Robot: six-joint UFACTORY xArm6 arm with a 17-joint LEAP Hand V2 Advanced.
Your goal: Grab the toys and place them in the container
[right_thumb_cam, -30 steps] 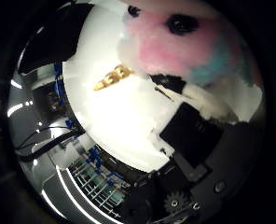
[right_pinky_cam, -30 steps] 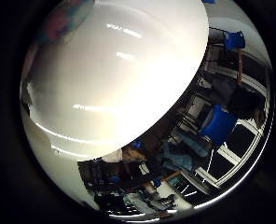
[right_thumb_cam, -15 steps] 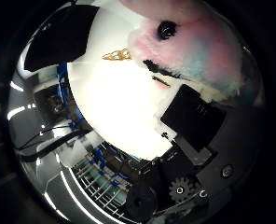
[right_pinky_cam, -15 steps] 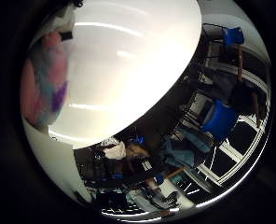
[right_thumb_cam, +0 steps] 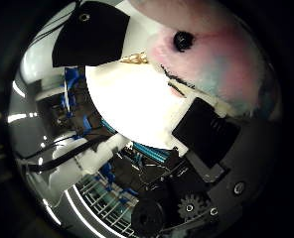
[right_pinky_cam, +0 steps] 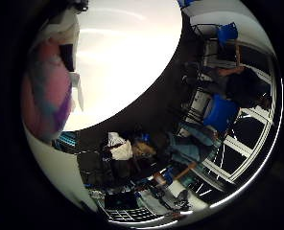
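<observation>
A: Where is the plush toy (right_thumb_cam: pixel 221 59) seen?

B: Pressed close against the palm, above the white table (right_pinky_cam: pixel 132 62); pastel pink and blue fur, one black eye noted.

A: And the hand (right_thumb_cam: pixel 206 134)?

B: Fingers are curled round the plush toy, which is held.

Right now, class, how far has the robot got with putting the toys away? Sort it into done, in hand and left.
Done: nothing shown; no container is in view. In hand: a pastel plush toy with a black eye fills much of the thumb-side view, close to the palm of the robot hand, above the white table. The fingers grip it. Left: carrying it to the container.
</observation>
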